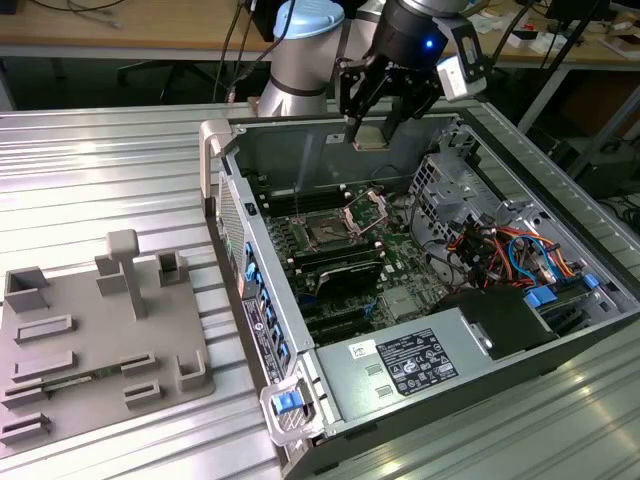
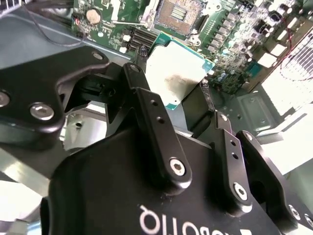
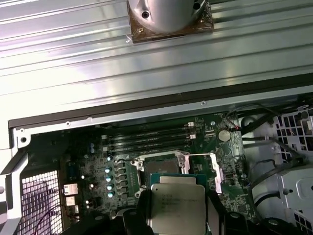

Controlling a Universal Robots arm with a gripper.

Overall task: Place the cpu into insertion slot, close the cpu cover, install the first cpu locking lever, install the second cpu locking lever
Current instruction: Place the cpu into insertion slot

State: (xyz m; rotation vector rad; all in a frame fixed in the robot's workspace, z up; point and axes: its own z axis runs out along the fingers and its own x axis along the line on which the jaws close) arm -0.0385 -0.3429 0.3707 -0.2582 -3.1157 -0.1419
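My gripper (image 1: 374,128) hangs over the back of the open computer case (image 1: 232,215), shut on the cpu (image 1: 369,137). The cpu is a flat square chip with a silvery top, pinched by two opposite edges between black fingers (image 2: 138,90). In both wrist views the cpu (image 2: 175,73) (image 3: 176,205) is level and hovers above the motherboard. The insertion slot (image 1: 328,232) (image 2: 178,11) (image 3: 164,165) lies open below, dark-centred with a silver rim. Beside it the cpu cover (image 1: 366,208) stands raised. The cpu is well above the slot and apart from it.
Long black memory slots (image 1: 335,265) flank the socket. A power supply (image 1: 410,365) fills the case's near end, with coloured cables (image 1: 510,250) and a drive cage (image 1: 450,180) on the exterior view's right. A grey fixture plate (image 1: 100,340) lies on the ribbed metal table (image 1: 100,170).
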